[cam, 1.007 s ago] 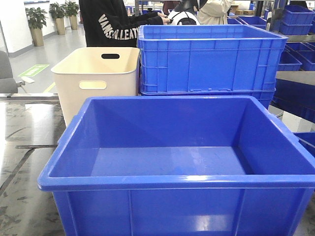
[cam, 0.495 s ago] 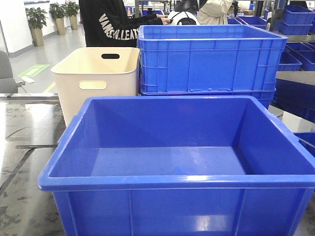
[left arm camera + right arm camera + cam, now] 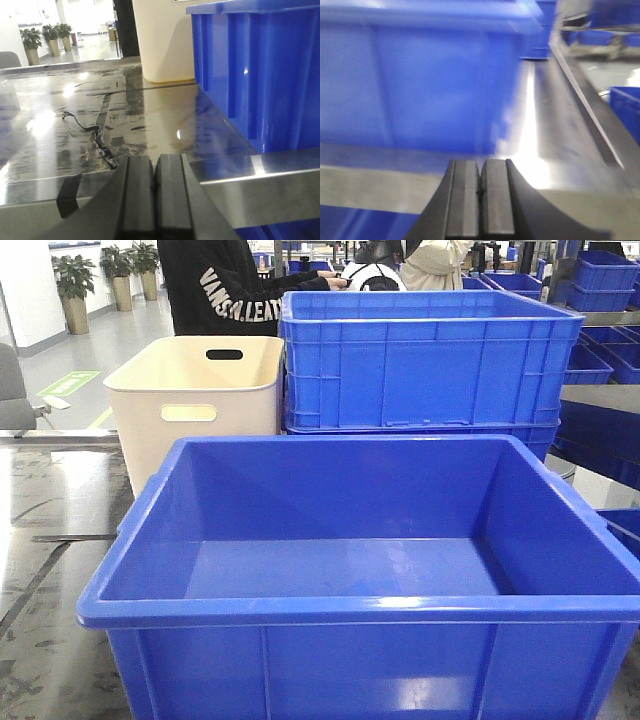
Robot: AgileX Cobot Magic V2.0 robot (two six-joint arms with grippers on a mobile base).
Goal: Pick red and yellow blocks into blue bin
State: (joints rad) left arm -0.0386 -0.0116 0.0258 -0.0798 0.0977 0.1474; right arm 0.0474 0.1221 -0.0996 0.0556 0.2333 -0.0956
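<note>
Front view: the blue bin (image 3: 370, 540) stands nearest the camera on the table (image 3: 45, 530), its floor bare; no red or yellow block is visible in any view. Behind the bin: a cream tub (image 3: 195, 400) to its left, a ribbed blue crate (image 3: 430, 360) to its right. Wrist views: left claw (image 3: 155, 192) and right claw (image 3: 480, 200), each with pads pressed together, holding nothing; right view blurred.
</note>
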